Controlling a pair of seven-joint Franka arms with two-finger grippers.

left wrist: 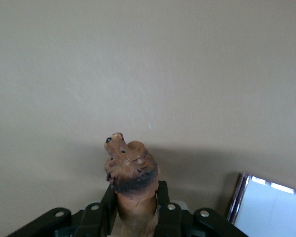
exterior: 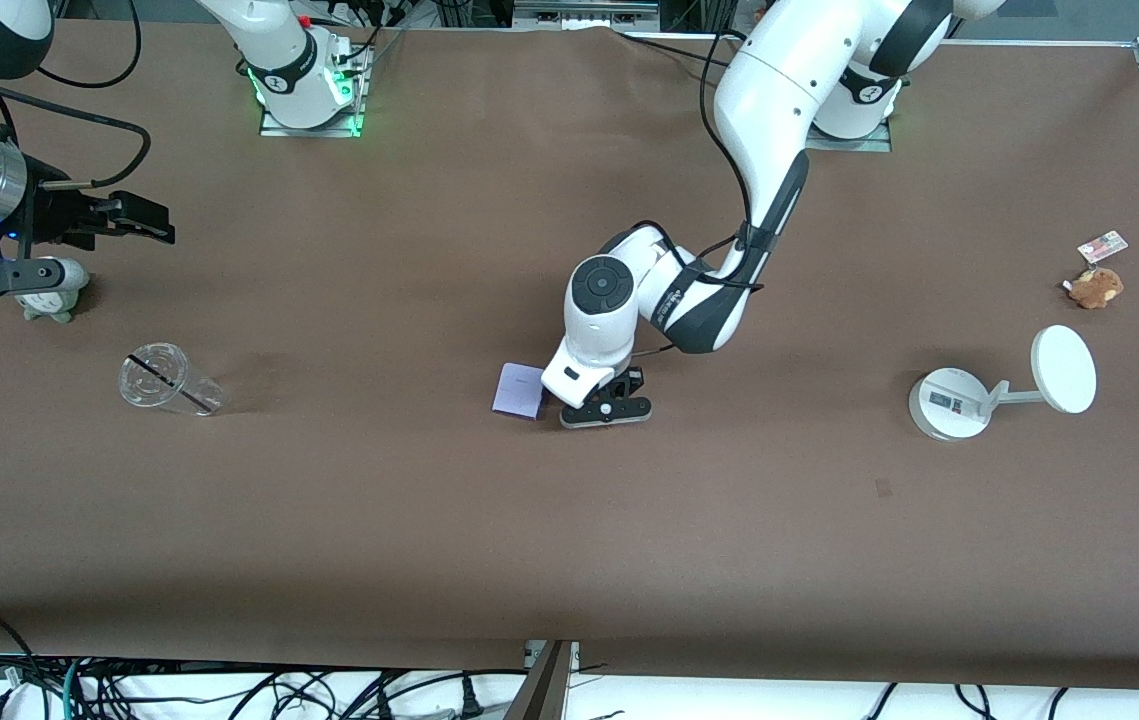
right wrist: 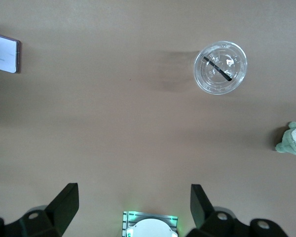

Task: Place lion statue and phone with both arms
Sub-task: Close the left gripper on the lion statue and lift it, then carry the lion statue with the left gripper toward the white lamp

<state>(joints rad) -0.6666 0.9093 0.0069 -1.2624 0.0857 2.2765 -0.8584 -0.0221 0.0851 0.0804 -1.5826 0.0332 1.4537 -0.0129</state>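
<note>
Orange-brown and hard-looking, the lion statue (left wrist: 132,170) sits pinched at its body in the left gripper (left wrist: 134,217), dark-maned head poking out, low over the table (exterior: 569,520) middle. It looks light, stiff and easily dropped. Just beside it at nine o'clock lies the phone (exterior: 518,389), thin and slippery, best taken by its edges. The right gripper (right wrist: 133,202) waits spread wide over the table's right-arm end.
</note>
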